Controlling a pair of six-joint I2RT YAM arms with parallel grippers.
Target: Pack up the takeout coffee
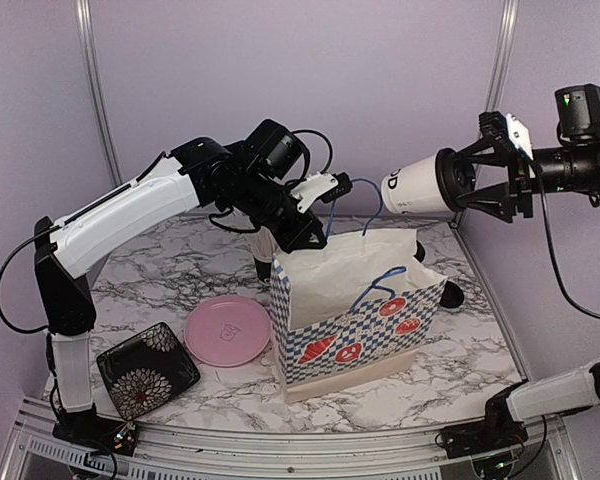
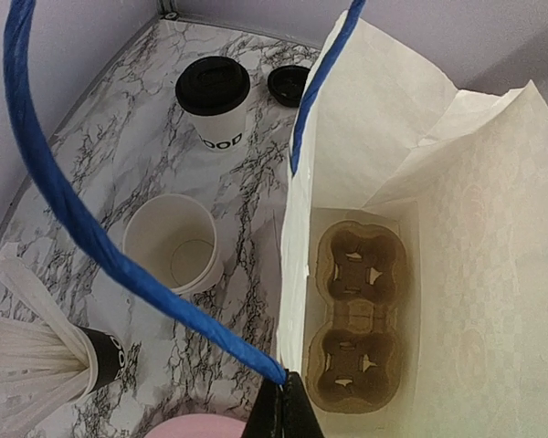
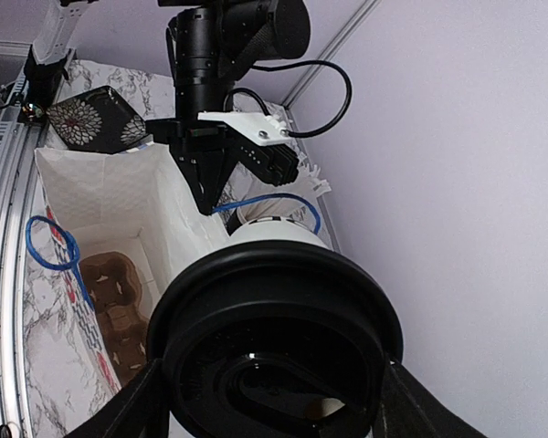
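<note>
Bag (image 1: 355, 310) holding cardboard carrier (image 2: 356, 319), left hand (image 2: 284, 411) clenched on its blue handle (image 2: 73, 219), right hand (image 1: 460, 182) grasping lidded cup (image 1: 410, 186)

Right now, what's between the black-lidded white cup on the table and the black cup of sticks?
A lidless white paper cup, upright; the left wrist view shows it.

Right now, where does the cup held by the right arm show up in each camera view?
Top external: upper right; the cup lies sideways in the right pincer, above the bag.
Left wrist: not in it; the lidded cup standing there is another.
Right wrist: bottom centre, its black lid facing the camera.
Shared landmark: the open bag, seen in all three.
</note>
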